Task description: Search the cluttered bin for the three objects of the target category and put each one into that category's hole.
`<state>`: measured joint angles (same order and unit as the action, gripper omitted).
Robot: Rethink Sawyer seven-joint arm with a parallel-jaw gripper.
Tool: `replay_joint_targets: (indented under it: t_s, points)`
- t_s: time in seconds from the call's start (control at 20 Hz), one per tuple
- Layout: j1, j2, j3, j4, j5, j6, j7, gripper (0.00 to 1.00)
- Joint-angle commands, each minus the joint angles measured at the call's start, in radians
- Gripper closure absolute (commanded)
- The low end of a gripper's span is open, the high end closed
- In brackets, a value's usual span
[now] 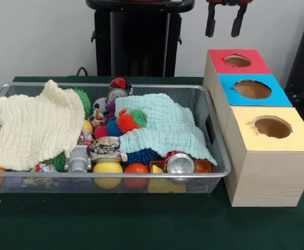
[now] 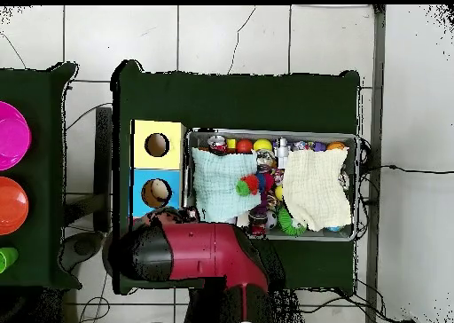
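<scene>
Nearest us, we see the wire bin (image 1: 214, 174) on the green tabletop (image 1: 141, 224), its crushed can (image 1: 179, 163) at the front edge. Two cloths (image 1: 35, 125) cover the clutter. Our end effector (image 1: 225, 23) hangs open and empty above the red-topped hole (image 1: 237, 61).

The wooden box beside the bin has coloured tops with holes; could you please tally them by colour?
Red top: 1
Blue top: 1
Yellow top: 1
Total: 3 tops, each with one hole.

Tool (image 1: 225, 23) cut off at top edge; cloths (image 1: 35, 125) hide much of bin (image 1: 217, 135) contents.
</scene>
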<state>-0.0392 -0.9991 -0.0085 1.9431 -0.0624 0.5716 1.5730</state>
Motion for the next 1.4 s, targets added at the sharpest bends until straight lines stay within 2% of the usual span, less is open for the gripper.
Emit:
replay_joint_targets:
  t_s: [0.05, 0.35, 0.65, 0.85, 1.4]
  points:
    - [-0.08, 0.107, 0.03, -0.14, -0.069, 0.05, 0.029, 0.0]
    - [-0.16, 0.133, 0.078, -0.195, -0.092, 0.07, -0.05, 0.0]
    - [-0.188, 0.204, 0.088, -0.262, -0.122, 0.052, -0.03, 0.0]
    - [-0.21, 0.202, 0.095, -0.273, -0.143, 0.063, -0.052, 0.0]
    - [-0.271, 0.168, 0.175, -0.296, -0.149, 0.07, -0.105, 0.0]
